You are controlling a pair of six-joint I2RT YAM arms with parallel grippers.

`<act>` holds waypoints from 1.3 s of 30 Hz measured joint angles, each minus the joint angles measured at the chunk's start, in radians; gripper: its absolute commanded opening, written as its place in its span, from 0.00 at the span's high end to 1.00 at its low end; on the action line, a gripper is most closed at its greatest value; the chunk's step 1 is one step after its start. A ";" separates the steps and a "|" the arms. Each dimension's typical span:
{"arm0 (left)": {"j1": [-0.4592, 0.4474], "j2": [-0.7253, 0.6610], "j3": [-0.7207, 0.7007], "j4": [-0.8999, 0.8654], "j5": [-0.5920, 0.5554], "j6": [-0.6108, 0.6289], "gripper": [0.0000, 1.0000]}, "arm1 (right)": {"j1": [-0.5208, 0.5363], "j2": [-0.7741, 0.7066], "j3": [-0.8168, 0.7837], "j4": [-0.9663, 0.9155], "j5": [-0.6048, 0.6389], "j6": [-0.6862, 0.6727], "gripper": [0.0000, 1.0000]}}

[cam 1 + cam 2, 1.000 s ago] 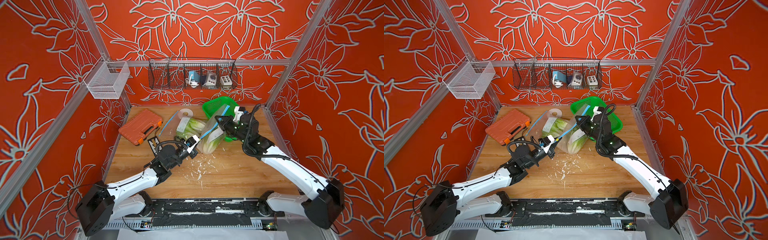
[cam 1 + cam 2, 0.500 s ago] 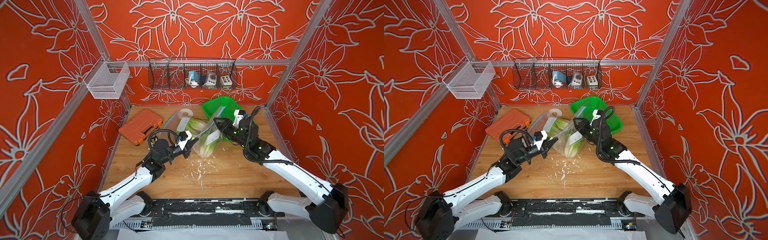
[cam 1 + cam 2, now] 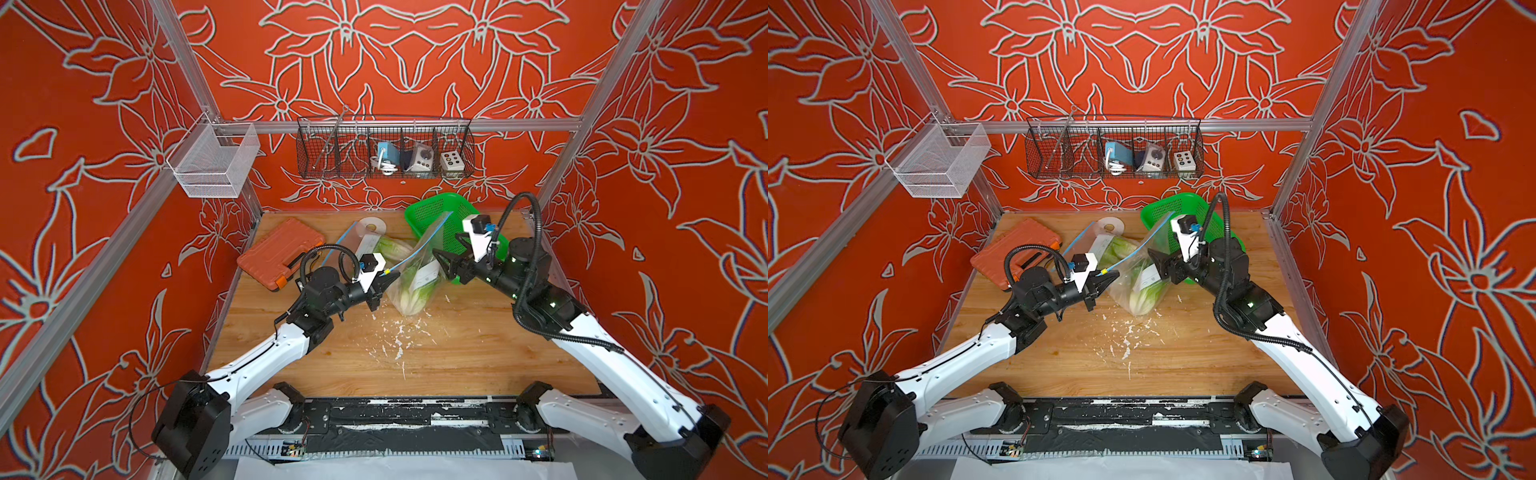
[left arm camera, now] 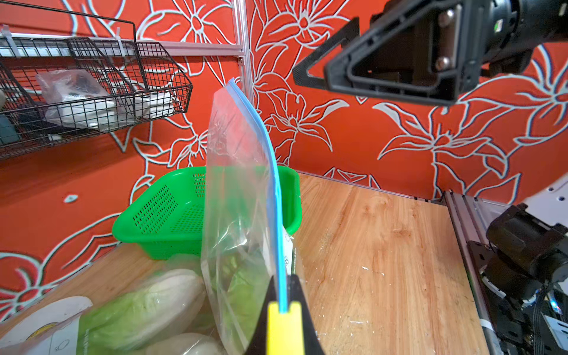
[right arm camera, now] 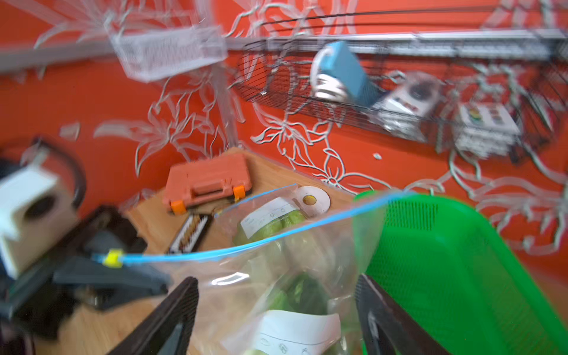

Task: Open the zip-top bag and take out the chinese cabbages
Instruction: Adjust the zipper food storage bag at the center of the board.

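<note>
Towards the back edge of the wooden tabletop (image 3: 478,353) sit two clear zip-top plastic bags: a flat bag (image 3: 363,243) and a standing bag (image 3: 424,259), its blue zip strip (image 4: 273,184) pinched by the closed left gripper (image 3: 386,278). The right gripper (image 5: 276,285), spread wide beside it, holds nothing. The top views show two green-tipped chinese cabbages (image 3: 411,293) inside the bags; the left wrist view shows three.

Robot test cell in a lab: aluminium frame posts (image 3: 596,99), printed red flower wall panels (image 3: 415,62), a wooden tabletop (image 3: 478,353), wire baskets (image 3: 332,162) hung on a rail (image 3: 519,124).
</note>
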 measured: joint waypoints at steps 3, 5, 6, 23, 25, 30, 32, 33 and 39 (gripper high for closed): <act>0.002 0.000 0.010 -0.017 0.018 0.005 1.00 | 0.000 0.088 0.129 -0.165 -0.139 -0.262 0.17; 0.004 0.000 0.012 -0.027 0.030 0.011 1.00 | 0.000 0.148 0.208 -0.257 -0.201 -0.386 0.18; 0.006 0.000 0.012 -0.031 0.034 0.013 1.00 | 0.000 0.182 0.251 -0.304 -0.230 -0.443 0.18; 0.013 0.000 0.013 -0.052 0.074 0.018 1.00 | 0.000 0.548 0.668 -0.750 -0.429 -0.790 0.56; 0.013 0.000 0.013 -0.052 0.075 0.018 1.00 | 0.000 0.566 0.689 -0.772 -0.430 -0.799 0.73; 0.013 0.000 0.013 -0.054 0.076 0.020 1.00 | 0.000 0.564 0.690 -0.790 -0.422 -0.800 1.00; 0.015 0.000 0.013 -0.056 0.076 0.022 1.00 | 0.000 0.563 0.690 -0.788 -0.417 -0.793 1.00; 0.018 -0.001 0.013 -0.058 0.076 0.022 1.00 | 0.000 0.562 0.687 -0.784 -0.416 -0.785 1.00; 0.025 -0.023 0.013 -0.065 0.064 0.028 0.38 | 0.000 0.494 0.585 -0.652 -0.415 -0.636 1.00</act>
